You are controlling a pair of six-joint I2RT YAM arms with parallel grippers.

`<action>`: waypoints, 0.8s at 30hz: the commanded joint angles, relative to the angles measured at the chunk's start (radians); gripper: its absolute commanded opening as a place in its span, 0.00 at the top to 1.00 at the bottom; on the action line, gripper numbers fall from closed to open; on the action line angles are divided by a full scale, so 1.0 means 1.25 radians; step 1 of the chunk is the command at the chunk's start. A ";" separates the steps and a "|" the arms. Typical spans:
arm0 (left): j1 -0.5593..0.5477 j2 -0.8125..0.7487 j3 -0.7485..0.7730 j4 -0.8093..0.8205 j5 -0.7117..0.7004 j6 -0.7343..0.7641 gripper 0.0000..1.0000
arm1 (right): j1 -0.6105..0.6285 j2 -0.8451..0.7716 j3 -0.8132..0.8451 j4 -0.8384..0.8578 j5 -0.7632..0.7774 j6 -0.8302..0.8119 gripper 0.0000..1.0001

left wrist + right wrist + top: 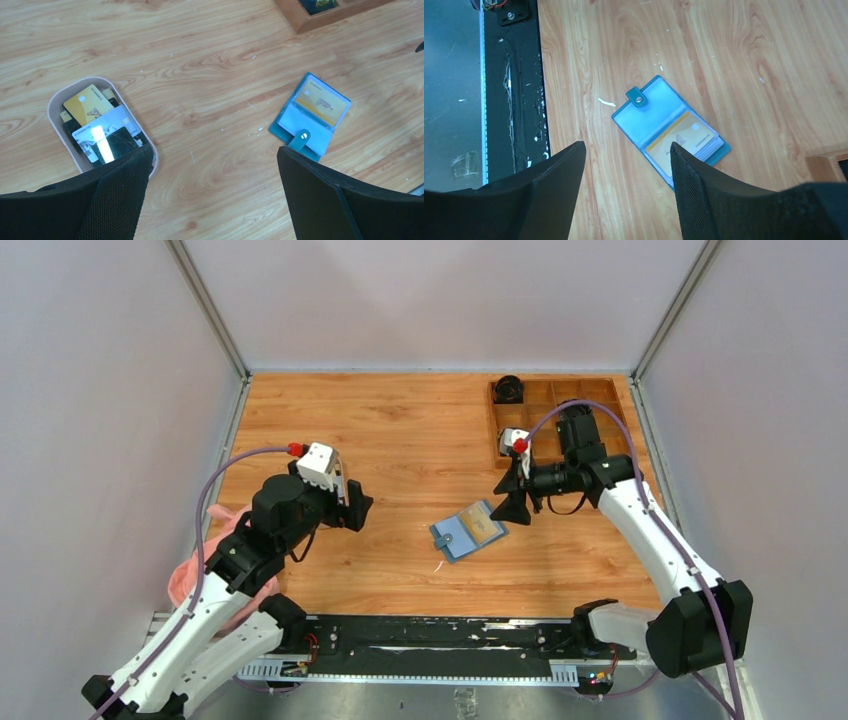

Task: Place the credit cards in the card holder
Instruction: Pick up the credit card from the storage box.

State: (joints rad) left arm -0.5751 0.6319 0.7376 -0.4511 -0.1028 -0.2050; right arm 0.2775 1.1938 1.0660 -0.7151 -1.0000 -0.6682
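The teal-blue card holder [468, 531] lies open and flat on the wooden table between the two arms. A yellow credit card [681, 137] sits in its clear pocket, also showing as the yellow card [321, 104] in the left wrist view. More credit cards [89, 104], yellow, white and black, are piled in a small oval dish [55, 100]. My left gripper [212, 155] hovers open over bare wood between the dish and the card holder [311, 116], holding nothing. My right gripper [628, 147] is open and empty just beside the card holder [659, 107].
A brown wooden compartment tray [560, 415] stands at the back right, with a black round item in one cell. A pink cloth [200, 575] lies at the left edge under my left arm. The black base rail [430, 645] runs along the near edge.
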 commanded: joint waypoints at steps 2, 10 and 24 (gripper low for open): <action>0.005 -0.002 -0.019 0.028 -0.018 0.013 0.00 | -0.040 -0.043 -0.066 0.071 -0.069 0.020 0.33; 0.005 0.025 -0.018 0.039 -0.018 0.018 0.00 | -0.069 -0.082 -0.137 0.127 -0.072 0.022 0.29; 0.005 0.081 -0.048 0.068 -0.087 0.012 0.00 | -0.072 -0.074 -0.174 0.160 -0.061 0.020 0.29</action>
State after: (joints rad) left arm -0.5751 0.7063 0.6888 -0.3992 -0.1547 -0.1871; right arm 0.2054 1.1030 0.8700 -0.5339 -1.0660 -0.6460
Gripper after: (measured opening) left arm 0.999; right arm 0.710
